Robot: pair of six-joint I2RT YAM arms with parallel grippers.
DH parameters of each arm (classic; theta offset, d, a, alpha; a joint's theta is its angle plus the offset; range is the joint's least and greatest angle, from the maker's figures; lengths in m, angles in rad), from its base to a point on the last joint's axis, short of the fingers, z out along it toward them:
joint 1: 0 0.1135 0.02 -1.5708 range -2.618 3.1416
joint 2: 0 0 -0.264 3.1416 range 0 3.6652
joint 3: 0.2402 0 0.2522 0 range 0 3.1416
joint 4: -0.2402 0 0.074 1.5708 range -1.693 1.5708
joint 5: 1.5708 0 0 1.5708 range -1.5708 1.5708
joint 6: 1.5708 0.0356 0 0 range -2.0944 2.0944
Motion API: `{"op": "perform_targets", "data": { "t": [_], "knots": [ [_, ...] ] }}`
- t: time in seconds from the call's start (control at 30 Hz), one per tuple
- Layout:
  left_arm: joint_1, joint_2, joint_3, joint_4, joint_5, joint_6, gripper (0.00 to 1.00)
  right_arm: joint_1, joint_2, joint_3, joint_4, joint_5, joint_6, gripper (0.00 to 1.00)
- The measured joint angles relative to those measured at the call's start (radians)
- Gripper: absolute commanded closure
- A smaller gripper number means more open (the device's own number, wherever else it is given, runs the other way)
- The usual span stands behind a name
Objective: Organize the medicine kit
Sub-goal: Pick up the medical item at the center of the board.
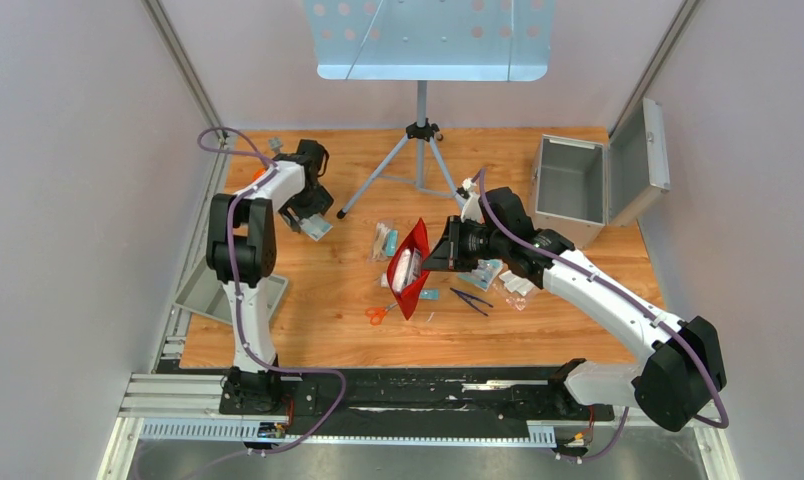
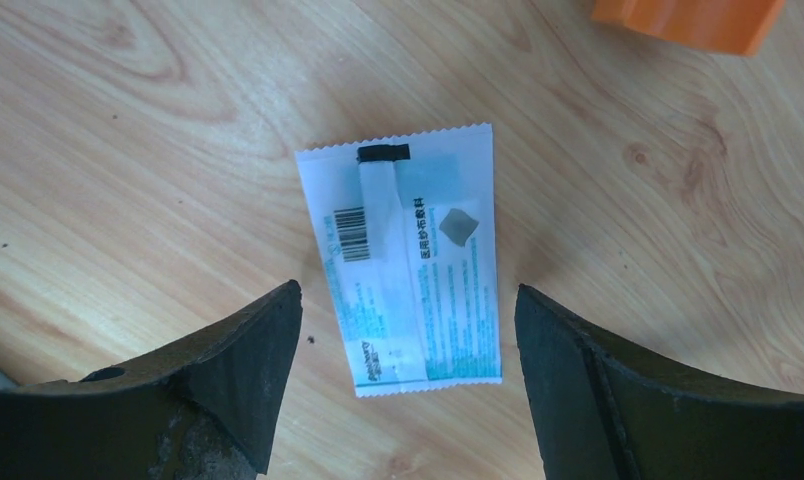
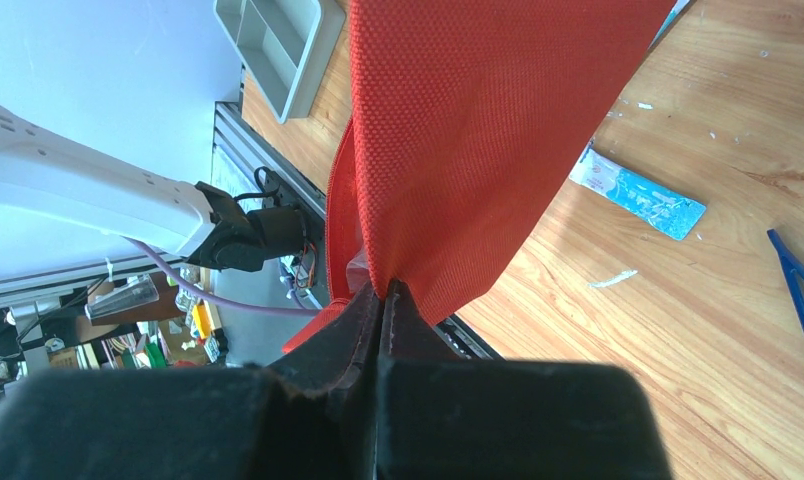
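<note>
- The boxy silver-grey aluminium medicine kit point(image 1: 570, 185) stands open at the far right of the desk point(image 1: 328, 300).
- Right jaws pinch tight a red fabric pouch point(image 3: 478, 150) holding a clear packet point(image 1: 406, 267).
- Left jaws gape wide over a flat white-blue sachet point(image 2: 408, 260).

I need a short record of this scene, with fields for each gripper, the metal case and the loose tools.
left gripper: open, over a white sachet lying flat on the wooden table
right gripper: shut on the edge of a red fabric pouch
medicine kit: far right, lid open, nothing visible inside
loose tools: orange-handled scissors and blue tweezers near the pouch
</note>
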Motion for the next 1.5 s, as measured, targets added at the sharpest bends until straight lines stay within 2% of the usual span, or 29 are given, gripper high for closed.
{"op": "perform_targets", "data": {
  "t": [0.17,0.23,0.47,0.63,0.7,0.93,1.17,1.37,1.5],
  "knots": [
    [-0.014,0.052,0.05,-0.027,-0.011,-0.015,0.15,0.0,0.0,0.0,0.0,0.0,0.0,1.0],
    [-0.019,0.064,0.071,-0.043,-0.018,-0.019,0.18,0.0,0.0,0.0,0.0,0.0,0.0,1.0],
    [-0.024,0.068,0.072,-0.051,-0.027,-0.031,0.49,0.0,-0.002,0.0,0.0,0.001,0.0,1.0],
    [-0.024,0.065,0.064,-0.043,-0.026,-0.026,0.64,0.0,-0.005,0.0,0.0,0.001,0.0,1.0],
    [-0.024,0.057,0.051,-0.035,-0.022,-0.022,0.66,0.0,-0.005,0.0,0.0,0.001,0.0,1.0],
    [-0.028,-0.029,-0.072,-0.022,0.018,0.03,0.68,0.0,-0.005,0.0,0.0,0.001,0.0,1.0],
    [-0.107,-0.179,-0.22,0.021,0.089,0.2,0.65,0.0,-0.005,0.0,0.0,0.001,0.0,1.0],
    [-0.185,-0.375,-0.409,0.091,0.248,0.31,0.63,0.0,-0.004,0.0,0.0,0.001,0.0,1.0],
    [-0.18,-0.527,-0.435,0.098,0.372,0.363,0.61,0.0,0.001,0.0,0.002,0.0,0.0,1.0]
  ]
}}
